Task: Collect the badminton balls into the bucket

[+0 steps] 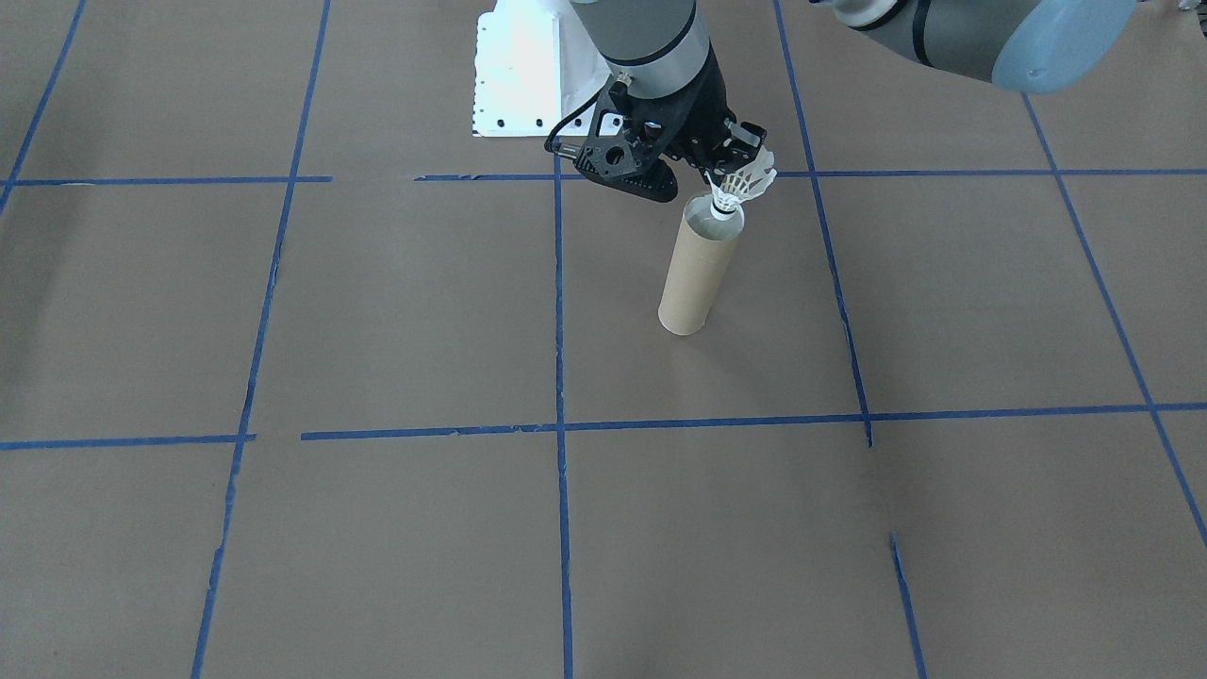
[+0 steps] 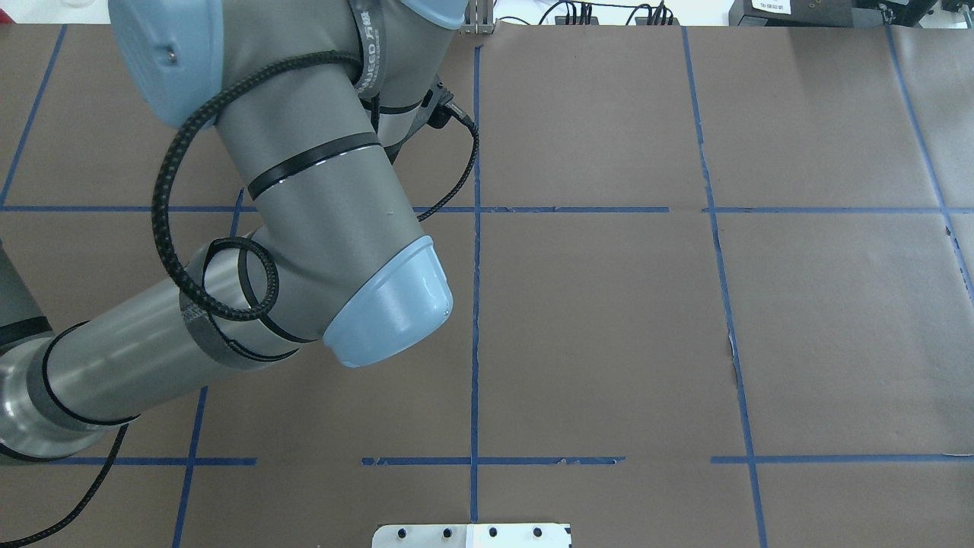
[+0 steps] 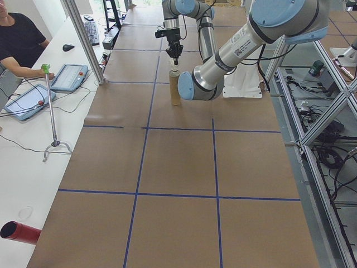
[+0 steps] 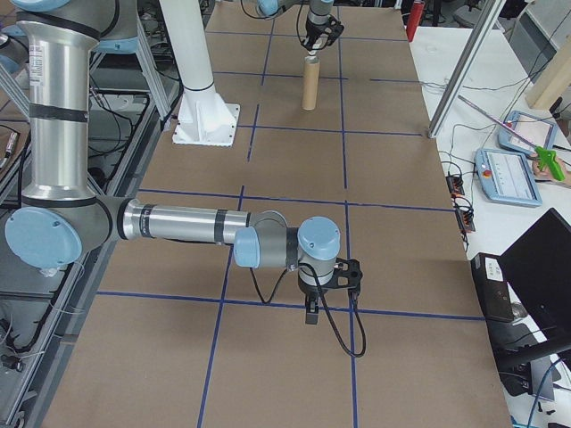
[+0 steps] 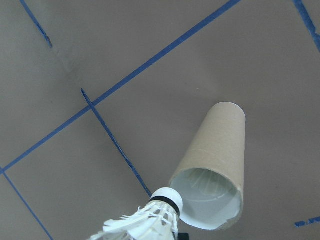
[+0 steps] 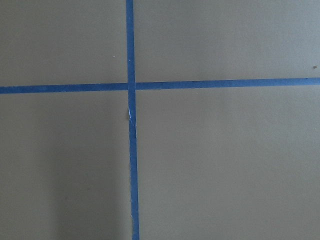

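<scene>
The left gripper has its jaws pinching the feather skirt of the shuttlecock, whose cork tip points down at the open mouth of the tube. From the front the tip sits at the rim; whether it has passed inside I cannot tell. The tube stands upright on the tabletop, in front of the white base. In the left wrist view the skirt is cut off by the bottom edge, and pale feather shapes show inside the tube. In the overhead view the left arm hides tube and shuttlecock entirely. The right gripper hangs over a tape crossing, well apart from the tube; its jaws are too small to judge.
</scene>
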Controlling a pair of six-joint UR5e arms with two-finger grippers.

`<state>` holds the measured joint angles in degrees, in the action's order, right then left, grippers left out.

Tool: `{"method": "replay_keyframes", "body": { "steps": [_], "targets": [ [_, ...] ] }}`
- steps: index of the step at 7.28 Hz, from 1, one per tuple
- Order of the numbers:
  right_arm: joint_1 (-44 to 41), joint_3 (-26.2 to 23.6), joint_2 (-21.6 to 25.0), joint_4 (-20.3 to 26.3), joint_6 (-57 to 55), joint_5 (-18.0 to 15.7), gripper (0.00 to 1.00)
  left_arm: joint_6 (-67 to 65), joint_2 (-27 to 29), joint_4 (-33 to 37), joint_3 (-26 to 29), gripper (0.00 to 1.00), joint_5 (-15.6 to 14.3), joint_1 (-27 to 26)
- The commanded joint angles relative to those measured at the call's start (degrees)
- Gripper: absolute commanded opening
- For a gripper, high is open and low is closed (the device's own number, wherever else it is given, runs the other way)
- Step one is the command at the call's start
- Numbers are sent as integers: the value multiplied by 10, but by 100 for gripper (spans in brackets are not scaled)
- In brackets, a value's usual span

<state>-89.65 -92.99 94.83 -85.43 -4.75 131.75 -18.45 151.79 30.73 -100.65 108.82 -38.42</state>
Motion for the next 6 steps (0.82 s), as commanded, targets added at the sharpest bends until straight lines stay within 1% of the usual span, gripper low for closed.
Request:
{"method": "replay_keyframes", "body": {
  "steps": [1,2,3,5,6],
  "targets": [
    [0,0,0,0,0,0,100,0,-1,1,-2,2,3,4],
    [0,0,0,0,0,0,100,0,-4,3,-2,67,3,4],
    [0,0,0,0,0,0,100,0,-7,4,-9,100,2,4],
    [0,0,0,0,0,0,100,0,-7,3,-14,100,2,4],
    [0,0,0,0,0,0,100,0,-9,3,-24,100,2,3]
  ]
}}
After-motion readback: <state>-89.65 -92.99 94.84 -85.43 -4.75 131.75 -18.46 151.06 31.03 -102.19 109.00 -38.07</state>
